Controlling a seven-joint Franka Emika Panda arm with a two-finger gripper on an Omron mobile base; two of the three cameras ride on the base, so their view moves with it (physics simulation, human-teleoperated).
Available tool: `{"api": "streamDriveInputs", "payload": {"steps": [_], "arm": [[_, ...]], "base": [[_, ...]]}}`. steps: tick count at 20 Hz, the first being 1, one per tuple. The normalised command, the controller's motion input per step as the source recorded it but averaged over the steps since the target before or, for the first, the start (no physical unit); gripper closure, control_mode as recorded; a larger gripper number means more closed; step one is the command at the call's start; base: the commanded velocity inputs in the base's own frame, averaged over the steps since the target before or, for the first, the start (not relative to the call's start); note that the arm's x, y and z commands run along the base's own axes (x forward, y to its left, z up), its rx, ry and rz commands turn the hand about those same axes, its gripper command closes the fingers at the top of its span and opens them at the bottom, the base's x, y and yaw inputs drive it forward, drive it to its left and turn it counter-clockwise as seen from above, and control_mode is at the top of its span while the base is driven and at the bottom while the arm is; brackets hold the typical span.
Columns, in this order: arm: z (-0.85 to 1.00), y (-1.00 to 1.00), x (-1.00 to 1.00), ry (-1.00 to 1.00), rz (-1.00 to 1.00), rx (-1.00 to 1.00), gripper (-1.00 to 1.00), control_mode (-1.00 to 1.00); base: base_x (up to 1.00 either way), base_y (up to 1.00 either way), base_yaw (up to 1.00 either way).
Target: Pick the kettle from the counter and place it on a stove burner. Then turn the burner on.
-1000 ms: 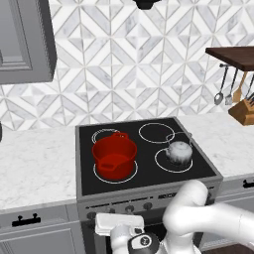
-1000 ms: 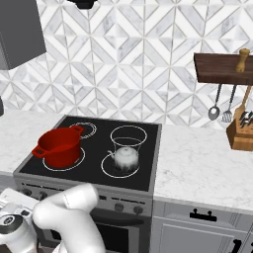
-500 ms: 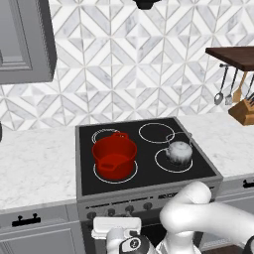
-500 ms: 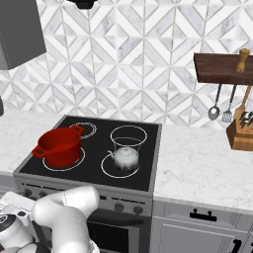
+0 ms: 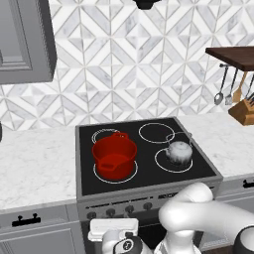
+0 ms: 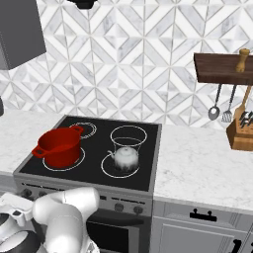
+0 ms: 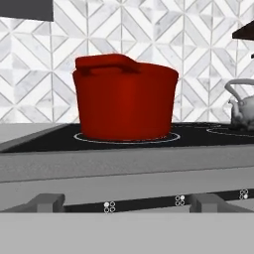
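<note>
Kettle [image 5: 178, 152] sat on the front right burner [image 5: 174, 160] in the left base view, beside the red pot [image 5: 114, 156]. Right base view showed the kettle [image 6: 125, 157] likewise. Hand view faced the pot [image 7: 125, 98] above the knobs [image 7: 109, 206]; claw state unclear.

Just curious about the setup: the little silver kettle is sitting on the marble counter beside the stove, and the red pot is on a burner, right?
Not quite. The kettle sits on the black cooktop, inside a front burner ring, as the left base view shows. The red pot is indeed on a burner.
</note>
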Motion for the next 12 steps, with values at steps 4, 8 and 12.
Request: {"api": "streamDriveInputs", "payload": {"steps": [4,8,12], "arm": [[-0.03,0.00,-0.05,0.00,0.00,0.00,-1.00,1.00],[0.00,0.00,0.00,0.00,0.00,0.00,-1.00,1.00],[0.00,0.00,0.00,0.00,0.00,0.00,-1.00,1.00]], "base": [[-0.19,-0.23,-0.01],[-0.27,-0.48,-0.02],[-0.25,-0.34,-0.04]]}}
